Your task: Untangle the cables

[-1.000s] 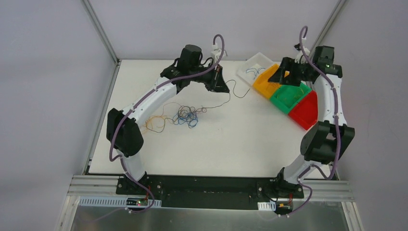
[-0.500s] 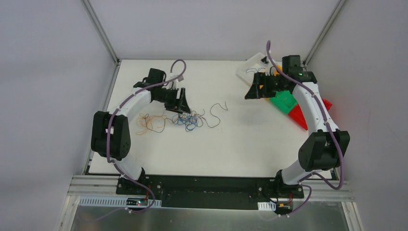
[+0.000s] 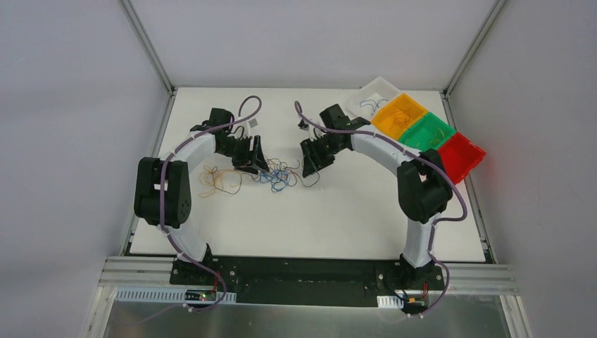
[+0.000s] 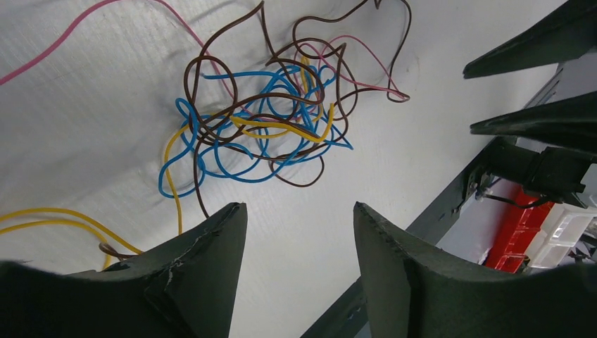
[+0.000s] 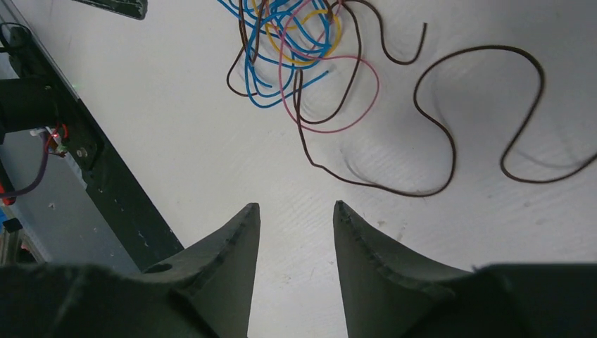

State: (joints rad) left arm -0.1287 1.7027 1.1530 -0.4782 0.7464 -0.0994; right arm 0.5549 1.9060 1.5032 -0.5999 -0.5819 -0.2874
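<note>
Just left of the knot of cables [image 3: 276,172], seen from above, sat the left gripper [image 3: 258,163], and just right of the knot sat the right gripper [image 3: 308,167], so the bundle lay between the two on the table [image 3: 352,218]. Both pincers stood wide apart at the tips and neither held anything; each wrist camera showed bare white surface between its fingers. The knot itself was blue, brown, yellow and pink strands looped through one another, lying flat. A loose brown wire [image 5: 450,141] snaked away on the knot's right side, one end seemingly running back into the pile. Yellow and orange strands [image 3: 218,179] trailed off on the knot's left side.

I judged these wires very light and springy. They looked thin enough to slip out of a half-closed jaw, yet stiff enough to keep their curls and drag neighbours along when pulled. Nothing looked fragile, but a hard tug would likely have tightened the knot. My pick would have been the loose brown wire, gripped on a free bend well away from the knot, with the other pincer pinning the blue loops at the knot's edge.
</note>
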